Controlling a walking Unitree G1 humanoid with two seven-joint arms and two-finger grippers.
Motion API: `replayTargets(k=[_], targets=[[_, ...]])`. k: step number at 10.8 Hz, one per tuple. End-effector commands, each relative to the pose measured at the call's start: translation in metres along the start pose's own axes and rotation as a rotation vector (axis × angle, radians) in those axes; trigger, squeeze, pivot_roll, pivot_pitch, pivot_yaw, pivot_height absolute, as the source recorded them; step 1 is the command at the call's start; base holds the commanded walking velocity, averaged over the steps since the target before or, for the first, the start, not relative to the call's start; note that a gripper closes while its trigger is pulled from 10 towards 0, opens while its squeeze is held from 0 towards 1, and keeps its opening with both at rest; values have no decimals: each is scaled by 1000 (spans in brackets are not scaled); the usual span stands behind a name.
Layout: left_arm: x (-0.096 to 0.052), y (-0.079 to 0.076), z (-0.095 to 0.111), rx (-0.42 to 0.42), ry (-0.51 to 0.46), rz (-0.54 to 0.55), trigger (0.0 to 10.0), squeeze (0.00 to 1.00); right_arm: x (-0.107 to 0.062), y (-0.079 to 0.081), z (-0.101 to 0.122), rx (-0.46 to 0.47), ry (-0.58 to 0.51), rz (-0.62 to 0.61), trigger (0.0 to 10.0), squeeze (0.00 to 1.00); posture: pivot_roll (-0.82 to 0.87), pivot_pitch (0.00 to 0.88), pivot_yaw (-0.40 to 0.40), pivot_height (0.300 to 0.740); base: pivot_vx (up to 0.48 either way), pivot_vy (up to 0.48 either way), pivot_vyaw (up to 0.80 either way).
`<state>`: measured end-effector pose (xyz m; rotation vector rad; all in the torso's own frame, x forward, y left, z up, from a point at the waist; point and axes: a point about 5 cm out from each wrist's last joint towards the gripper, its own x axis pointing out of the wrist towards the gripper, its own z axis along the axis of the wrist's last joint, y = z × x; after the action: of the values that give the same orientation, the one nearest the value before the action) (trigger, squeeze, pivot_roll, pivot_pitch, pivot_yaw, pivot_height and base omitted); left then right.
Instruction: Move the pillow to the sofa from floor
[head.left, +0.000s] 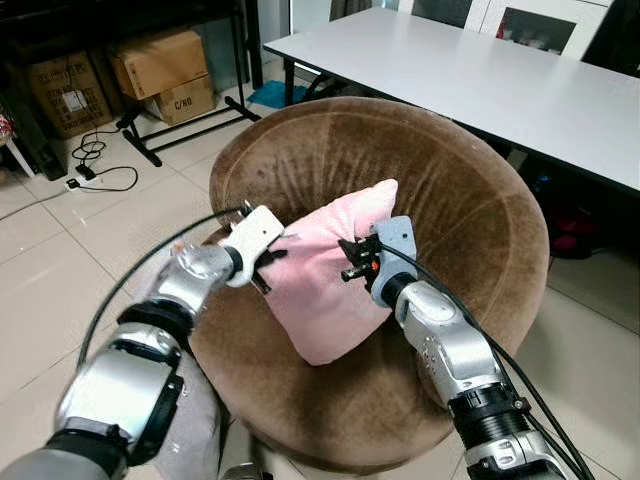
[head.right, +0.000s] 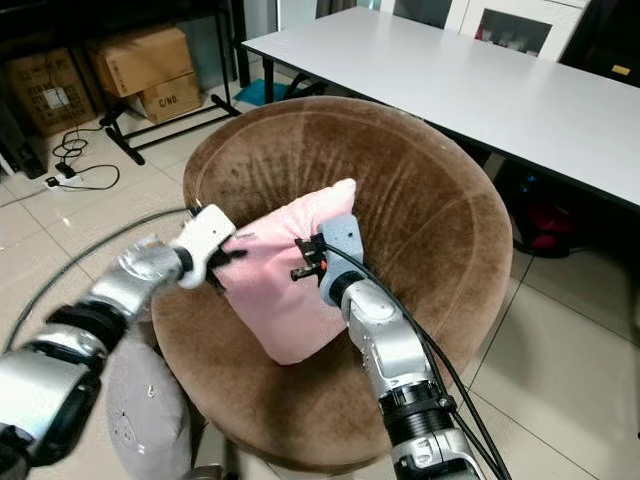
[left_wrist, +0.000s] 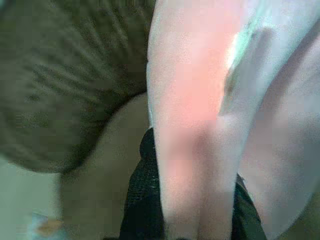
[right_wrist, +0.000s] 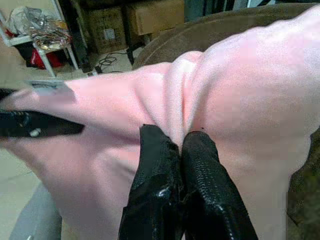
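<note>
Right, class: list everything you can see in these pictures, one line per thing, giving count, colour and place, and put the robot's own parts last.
pillow: one, pink, held over the seat of the chair between both grippers
round chair: one, brown, plush, in front of the robot
table: one, white top, behind the chair
cardboard boxes: several, brown, on the floor to the far left
cables: black, on the tiled floor near the boxes
grey pillow: one, on the floor beside the chair, on the robot's left
left gripper: one, shut on pillow's left edge
right gripper: one, shut on a fold of the pillow
</note>
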<state>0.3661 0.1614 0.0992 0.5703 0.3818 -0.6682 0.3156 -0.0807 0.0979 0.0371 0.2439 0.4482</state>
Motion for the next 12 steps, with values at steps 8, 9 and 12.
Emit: replayTargets(k=[8, 9, 12], targets=[[-14, 21, -4, 269, 63, 37, 0, 0, -24, -40, -19, 4, 32, -183, 10000, 0, -52, 0, -6, 740, 0, 0, 0], [-10, 10, -9, 267, 61, -1, 0, 0, -27, -43, -11, -1, -39, -169, 10000, 1000, -54, 0, -1, 740, 0, 0, 0], [-7, -6, -20, 263, 28, -5, 0, 0, -29, -19, 24, -408, -199, 214, 10000, 1000, -52, 0, -11, 740, 0, 0, 0]])
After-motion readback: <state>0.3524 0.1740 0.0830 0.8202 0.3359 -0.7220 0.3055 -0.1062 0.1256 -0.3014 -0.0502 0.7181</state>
